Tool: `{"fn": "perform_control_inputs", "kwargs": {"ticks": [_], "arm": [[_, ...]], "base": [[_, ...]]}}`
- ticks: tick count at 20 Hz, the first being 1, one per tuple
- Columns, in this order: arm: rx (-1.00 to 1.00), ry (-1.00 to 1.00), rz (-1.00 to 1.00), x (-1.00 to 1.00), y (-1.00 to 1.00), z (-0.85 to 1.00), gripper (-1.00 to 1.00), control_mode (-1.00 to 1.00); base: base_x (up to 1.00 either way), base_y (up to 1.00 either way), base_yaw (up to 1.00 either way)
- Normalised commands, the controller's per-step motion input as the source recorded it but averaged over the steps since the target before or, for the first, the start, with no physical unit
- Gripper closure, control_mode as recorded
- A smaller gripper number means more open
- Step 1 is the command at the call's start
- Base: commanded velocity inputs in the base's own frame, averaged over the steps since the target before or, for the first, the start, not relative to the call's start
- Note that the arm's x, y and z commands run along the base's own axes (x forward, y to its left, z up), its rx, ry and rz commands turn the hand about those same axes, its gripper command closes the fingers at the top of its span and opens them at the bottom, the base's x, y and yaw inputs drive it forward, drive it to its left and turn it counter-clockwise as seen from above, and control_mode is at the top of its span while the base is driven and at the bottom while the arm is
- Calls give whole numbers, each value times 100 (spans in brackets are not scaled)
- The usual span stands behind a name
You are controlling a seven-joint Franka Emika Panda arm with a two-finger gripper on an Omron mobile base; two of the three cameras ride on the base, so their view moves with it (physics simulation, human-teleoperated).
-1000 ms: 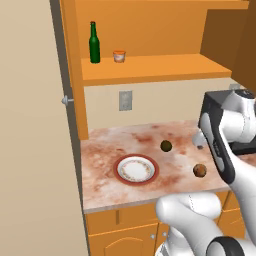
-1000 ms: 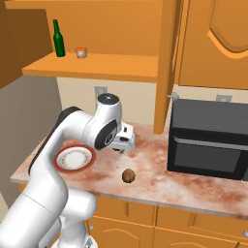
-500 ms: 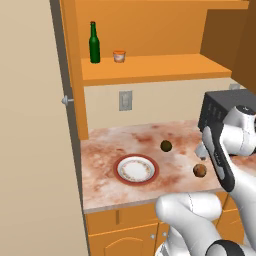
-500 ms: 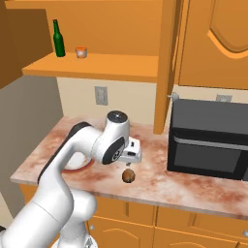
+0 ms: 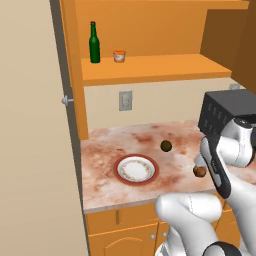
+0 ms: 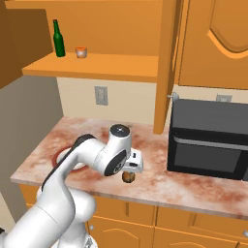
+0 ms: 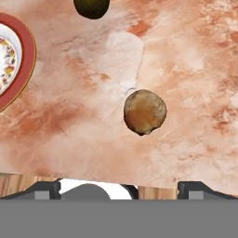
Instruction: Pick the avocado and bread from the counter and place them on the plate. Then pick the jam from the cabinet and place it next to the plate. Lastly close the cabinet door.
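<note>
bread pick could slip or roll away

the counter [image 5: 115, 145] carries everything so far: nothing is on the plate [image 5: 136, 169] yet, so both food items have still to be moved. the cabinet [image 5: 150, 67] stands open above, its door [image 6: 164, 68] hanging out over the worktop beside the microwave [image 6: 210, 138]; a tall swing of the arm toward the shelf could clip that door edge or the green bottle [image 5: 94, 42] standing just beside the jam [image 5: 119, 56].

lower down, the hand hangs over the bread [image 7: 145, 112], which lies near the front edge of the counter, apart from the plate. the avocado [image 5: 166, 146] sits further back, also apart from the plate. the gripper [image 6: 129, 170] shows only the bases of its fingers at the bottom of the hand view, set wide with nothing between them, so i read it as spread and empty.

the main risk is the bread itself: it is a rounded lump, so a descent slightly off centre could push it sideways, and a nudge toward the front could send it off the counter edge. closing too high on its curve could squeeze it out of the fingers.
</note>
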Motion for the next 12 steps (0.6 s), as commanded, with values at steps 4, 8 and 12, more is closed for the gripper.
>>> {"fn": "perform_control_inputs", "kwargs": {"ticks": [4,8,12], "arm": [[0,0,0,30,-4,-32,-100,-100],[0,0,0,42,-10,-29,-100,-100],[1,0,0,35,-37,-17,-100,-100]], "base": [[0,0,0],[0,0,0],[0,0,0]]}}
